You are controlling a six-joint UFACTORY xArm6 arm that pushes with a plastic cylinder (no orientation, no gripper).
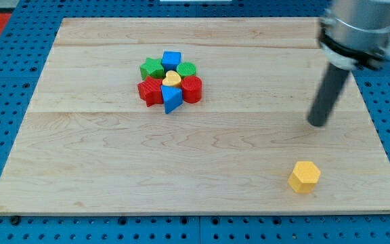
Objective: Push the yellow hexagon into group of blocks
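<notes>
The yellow hexagon (305,177) is seen near the board's near right corner, just nearer than and slightly left of my tip (317,123), a bare rod touching nothing, while the group of blocks (170,83) lies well apart, far and left.

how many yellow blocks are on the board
2. A yellow hexagon sits alone at the view's bottom right, below my tip. A yellow heart sits in the middle of the cluster, upper centre-left. None seems hidden.
</notes>
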